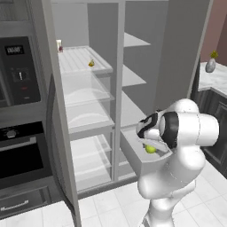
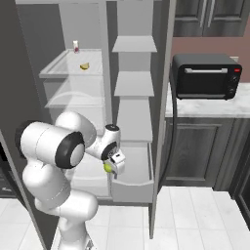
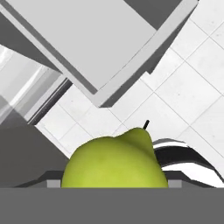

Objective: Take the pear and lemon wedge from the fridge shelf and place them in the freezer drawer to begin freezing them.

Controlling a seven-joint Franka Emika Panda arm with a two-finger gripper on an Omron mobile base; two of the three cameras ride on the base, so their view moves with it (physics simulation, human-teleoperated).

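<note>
My gripper (image 2: pixel 111 168) is shut on the pear (image 2: pixel 107 167), a smooth yellow-green fruit that bulks large at the bottom of the hand view (image 3: pixel 116 162) and hides the fingertips. I hold it by the left front corner of the open freezer drawer (image 2: pixel 134 188), a light-grey box low in the fridge (image 1: pixel 133 155). In the hand view the drawer's corner (image 3: pixel 127 83) lies beyond the pear, with floor tiles around it. The lemon wedge (image 1: pixel 91 63) lies on the ribbed white fridge shelf (image 1: pixel 75 60) high up, also seen from the right (image 2: pixel 85 66).
A small white jar with a red label (image 1: pixel 59 45) stands at the back of the same shelf. Clear bins (image 1: pixel 86 95) sit under it. The open fridge door (image 1: pixel 57 133) stands at left by the oven (image 1: pixel 17 150). A black toaster oven (image 2: pixel 207 75) rests on the right counter.
</note>
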